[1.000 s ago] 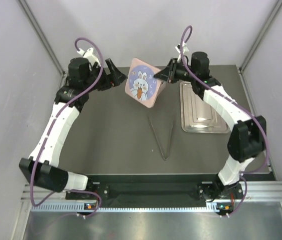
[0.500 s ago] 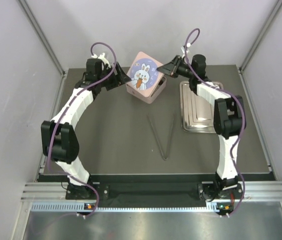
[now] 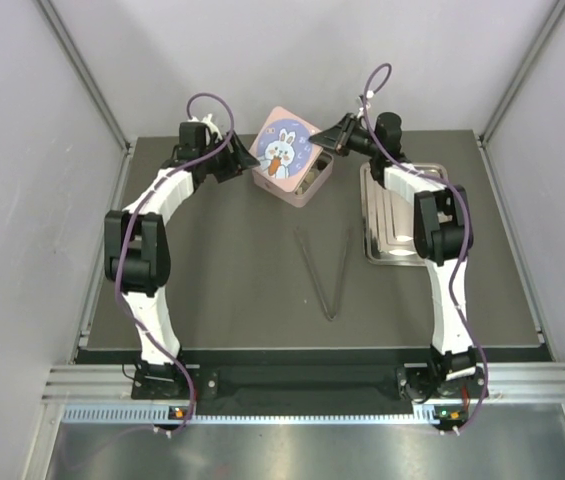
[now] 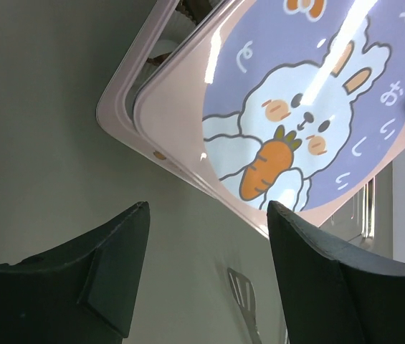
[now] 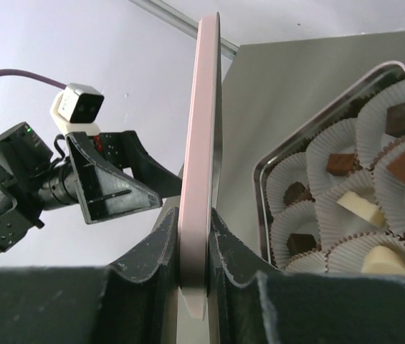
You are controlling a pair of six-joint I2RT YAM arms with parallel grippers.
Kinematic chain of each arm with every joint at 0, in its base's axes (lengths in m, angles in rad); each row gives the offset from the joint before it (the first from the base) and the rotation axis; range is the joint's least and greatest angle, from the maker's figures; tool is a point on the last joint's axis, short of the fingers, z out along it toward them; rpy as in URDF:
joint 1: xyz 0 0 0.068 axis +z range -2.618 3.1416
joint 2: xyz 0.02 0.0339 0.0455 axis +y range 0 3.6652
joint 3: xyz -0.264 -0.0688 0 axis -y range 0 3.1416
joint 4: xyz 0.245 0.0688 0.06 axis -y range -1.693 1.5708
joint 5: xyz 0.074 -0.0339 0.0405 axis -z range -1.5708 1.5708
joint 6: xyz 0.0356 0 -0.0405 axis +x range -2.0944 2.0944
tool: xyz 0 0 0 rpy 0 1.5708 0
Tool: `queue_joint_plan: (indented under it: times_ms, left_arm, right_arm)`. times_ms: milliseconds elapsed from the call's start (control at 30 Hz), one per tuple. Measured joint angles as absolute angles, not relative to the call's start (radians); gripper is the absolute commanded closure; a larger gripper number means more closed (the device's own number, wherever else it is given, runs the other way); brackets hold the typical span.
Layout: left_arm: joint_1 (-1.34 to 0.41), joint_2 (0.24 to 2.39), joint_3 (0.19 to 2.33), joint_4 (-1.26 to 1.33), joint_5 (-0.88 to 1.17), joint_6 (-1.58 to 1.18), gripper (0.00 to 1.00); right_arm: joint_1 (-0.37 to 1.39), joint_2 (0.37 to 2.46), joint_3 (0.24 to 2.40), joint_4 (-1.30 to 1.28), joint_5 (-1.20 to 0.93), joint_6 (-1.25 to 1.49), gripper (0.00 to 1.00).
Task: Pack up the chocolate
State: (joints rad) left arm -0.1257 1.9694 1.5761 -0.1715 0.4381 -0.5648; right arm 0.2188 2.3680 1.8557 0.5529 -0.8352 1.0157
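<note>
The right gripper (image 5: 197, 251) is clamped on the edge of the pink lid (image 5: 206, 107), which is seen edge-on up the middle of the right wrist view. Just past it, at the right of that frame, the box (image 5: 259, 188) lies open. The chocolate (image 5: 342, 163) is seated there in white cups (image 5: 331, 136), with dark pieces toward the upper right and cream ones lower down. Beyond the lid, at the left, the left gripper (image 4: 208, 215) is spread wide with nothing between its fingers. In its own view the lid's rabbit face fills the upper right, and one lid corner is set off from the box corner beneath it.

Packing is judged almost done, with closing the box as the step in hand. The lid should be tipped down from tilted to flat only once its corners are squared with the box rim. It is best lowered slowly, so that no cup edge is caught under the lip. The free far side could be steadied or pressed down by the left gripper. The grip should be released only when the lid is seated all round.
</note>
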Motion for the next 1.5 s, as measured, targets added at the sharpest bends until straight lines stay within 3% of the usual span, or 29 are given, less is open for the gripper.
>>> queue_joint_plan:
  times_ms: [433,1500]
  left_arm:
    - [-0.110,2.139,1.671,-0.096,0.544,-0.606,0.41]
    - [-0.092,2.249,1.739,-0.075,0.587,-0.627,0.43]
  right_arm:
    - [0.198,2.457,1.920,0.536,-0.835,1.031,1.00]
    - [0.185,2.575,1.986,0.596,-0.892,1.163,1.00]
